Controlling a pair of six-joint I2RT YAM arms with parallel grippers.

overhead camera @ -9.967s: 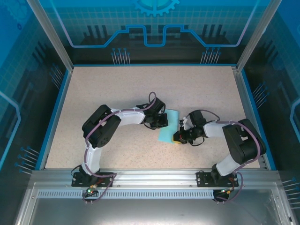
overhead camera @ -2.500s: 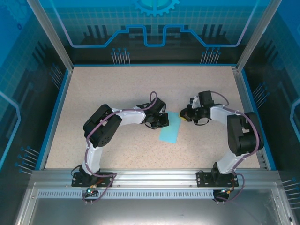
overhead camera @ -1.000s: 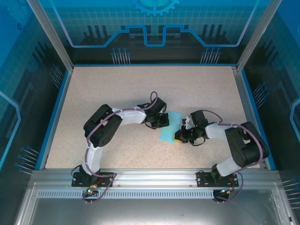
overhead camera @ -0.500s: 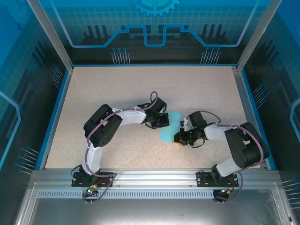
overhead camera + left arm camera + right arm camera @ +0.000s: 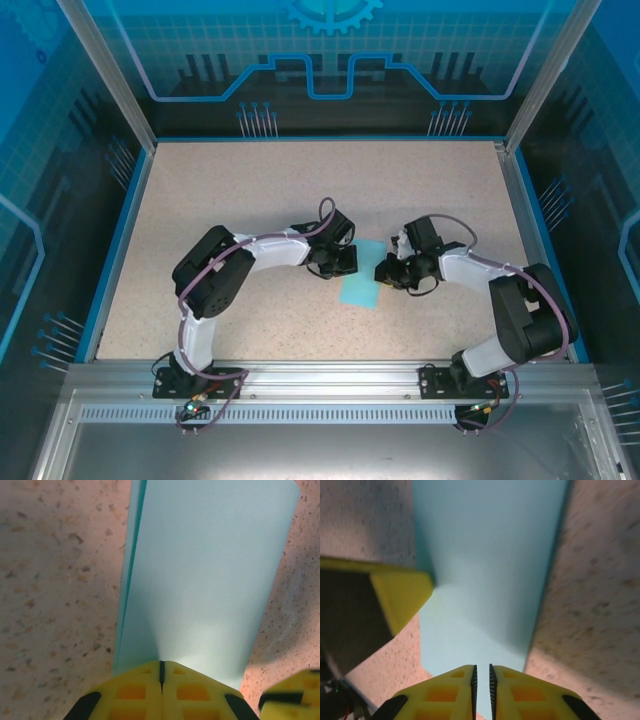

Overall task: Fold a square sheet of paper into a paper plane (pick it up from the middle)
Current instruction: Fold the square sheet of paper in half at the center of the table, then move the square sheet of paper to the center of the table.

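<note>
The square sheet of paper [image 5: 360,288] lies folded into a narrow turquoise strip on the speckled table between the two arms. My left gripper [image 5: 348,263] sits at its far left edge. In the left wrist view its jaws [image 5: 161,666] are shut, and the paper [image 5: 205,580] rises in a soft ridge into their seam, with a doubled edge along the left. My right gripper [image 5: 384,272] is at the strip's right edge. Its fingertips [image 5: 481,668] stand a narrow slit apart over the paper [image 5: 485,555]. The left gripper's yellow finger [image 5: 400,592] touches the paper's other side.
The table [image 5: 250,190] is a speckled beige board with a blue rim, with glass walls on three sides. The aluminium rail [image 5: 320,375] carrying both arm bases runs along the near edge. One of the right gripper's fingertips [image 5: 290,700] shows in the left wrist view's bottom right corner.
My right gripper has slid from the strip's near right part toward the far side and back off to its right edge, and its jaws have parted slightly. The left gripper stayed put.
</note>
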